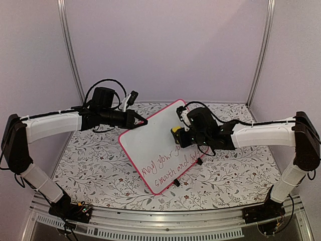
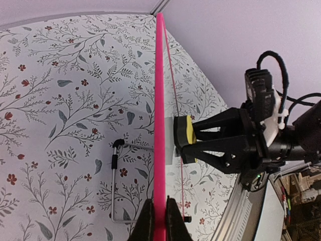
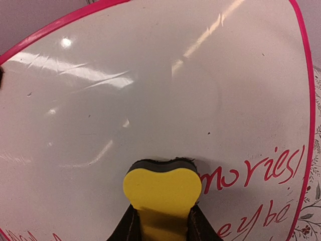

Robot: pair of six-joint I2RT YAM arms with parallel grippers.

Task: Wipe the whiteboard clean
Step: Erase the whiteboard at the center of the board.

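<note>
Closest to the right wrist lens, at 6 o'clock in its view, the right tool (image 3: 160, 228) clamps two dark fingers on a soft yellow foam eraser (image 3: 161, 193) with a black felt pad on its far side. The foam bulges into a heart-like shape above the fingers. That pad presses flat against a glossy rectangular whiteboard (image 3: 150, 100) with a thin pink-red frame and rounded corners. Light streaks cross the bare white sheen toward 12 o'clock, and red handwritten letters (image 3: 261, 175) sit at 4 o'clock of the eraser.

Only the left wrist view shows the whiteboard (image 2: 160, 100) edge-on, as a straight pink line from 12 to 6 o'clock. It is pinched at 6 o'clock between the closed fingers of the left tool (image 2: 160, 228). At 3 o'clock of that line the eraser touches the face. At 9 o'clock, behind the board, a thin grey wire stand (image 2: 116, 186) with a black sleeve shows against the surface (image 2: 60, 100), a cloth printed with grey leafy sprigs and small red flowers.

Only the top view gives the whole layout. The whiteboard sits mid-surface, tilted, its long axis running from 1 to 7 o'clock. The left tool grips its 10 o'clock edge, the right tool holds the eraser toward 2 o'clock, and the red script fills the 6 o'clock end. Two small black clip feet (image 1: 176, 183) stick out along the 4 o'clock edge; whether they touch the surface I cannot tell.
</note>
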